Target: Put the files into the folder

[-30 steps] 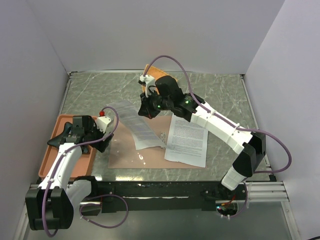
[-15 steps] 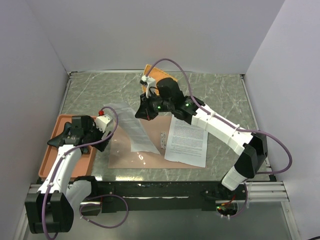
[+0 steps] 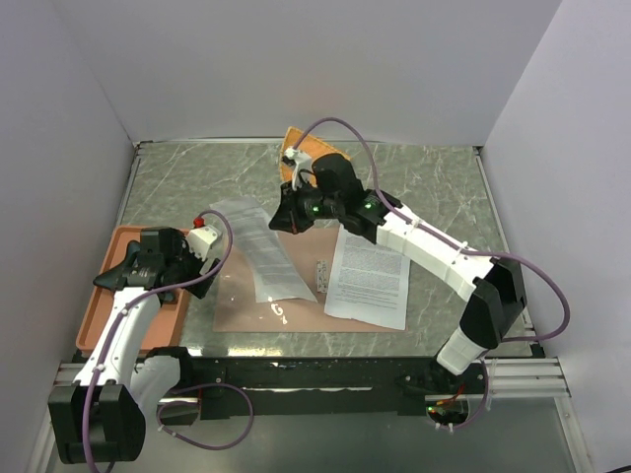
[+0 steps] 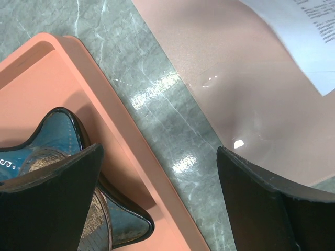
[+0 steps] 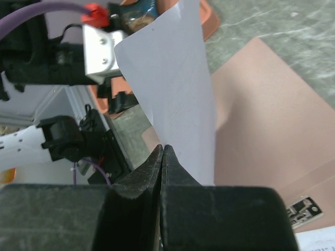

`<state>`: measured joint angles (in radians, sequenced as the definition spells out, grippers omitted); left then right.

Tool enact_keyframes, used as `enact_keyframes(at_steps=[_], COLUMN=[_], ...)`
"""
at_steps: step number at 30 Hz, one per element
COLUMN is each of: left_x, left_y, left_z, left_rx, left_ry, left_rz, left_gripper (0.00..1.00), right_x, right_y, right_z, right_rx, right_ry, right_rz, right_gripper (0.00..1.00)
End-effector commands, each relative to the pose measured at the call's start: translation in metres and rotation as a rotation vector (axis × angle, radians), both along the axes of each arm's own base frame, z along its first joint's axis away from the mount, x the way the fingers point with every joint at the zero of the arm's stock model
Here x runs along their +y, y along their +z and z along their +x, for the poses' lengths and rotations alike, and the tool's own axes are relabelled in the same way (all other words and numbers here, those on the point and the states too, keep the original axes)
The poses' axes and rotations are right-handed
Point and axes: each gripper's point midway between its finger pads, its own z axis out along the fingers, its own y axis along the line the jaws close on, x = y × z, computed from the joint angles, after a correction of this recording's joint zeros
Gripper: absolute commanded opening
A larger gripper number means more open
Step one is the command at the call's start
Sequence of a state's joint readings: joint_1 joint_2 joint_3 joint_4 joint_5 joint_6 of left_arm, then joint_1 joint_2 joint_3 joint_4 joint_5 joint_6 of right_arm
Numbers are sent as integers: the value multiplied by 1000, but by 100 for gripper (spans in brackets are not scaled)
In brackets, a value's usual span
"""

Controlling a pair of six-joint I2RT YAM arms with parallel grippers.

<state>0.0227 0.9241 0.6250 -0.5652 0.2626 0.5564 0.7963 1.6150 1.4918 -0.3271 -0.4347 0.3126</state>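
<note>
— Where are the files?

— One printed sheet [image 3: 264,258] is pinched at its edge in the right claw [image 5: 163,151], whose jaws are pressed together on the paper. It curves over the left half of the open folder [image 3: 237,301]. I can't tell if its lower edge touches the card.

— And the other?

— The second sheet [image 3: 370,276] lies flat on the folder's right side, its right edge overhanging onto the marbled desk [image 3: 177,177]. A small metal clip [image 3: 320,273] sits between the two sheets.

— The left claw?

— The left claw [image 4: 159,151] is spread wide and holds nothing, above the rim of the orange tray [image 4: 112,112], just beside the folder. A teal pouch [image 4: 57,136] rests in that tray.
</note>
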Motion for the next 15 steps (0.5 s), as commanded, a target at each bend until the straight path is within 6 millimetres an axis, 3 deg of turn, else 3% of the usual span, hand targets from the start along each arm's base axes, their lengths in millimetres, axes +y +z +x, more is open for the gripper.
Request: enact_keyframes(at_steps=[1, 8, 15], left_x=[1, 3, 2], left_y=[14, 15, 0], left_z=[7, 6, -2], left_rx=[-57, -53, -7], left_ry=[4, -8, -40], left_rz=[1, 20, 34], left_gripper=[96, 96, 96], right_x=[-9, -19, -22], right_y=[-5, -46, -72], right_z=[30, 45, 51], right_rx=[3, 69, 104], right_ry=[-78, -123, -149], right_rz=[36, -12, -36], right_gripper=[0, 0, 0])
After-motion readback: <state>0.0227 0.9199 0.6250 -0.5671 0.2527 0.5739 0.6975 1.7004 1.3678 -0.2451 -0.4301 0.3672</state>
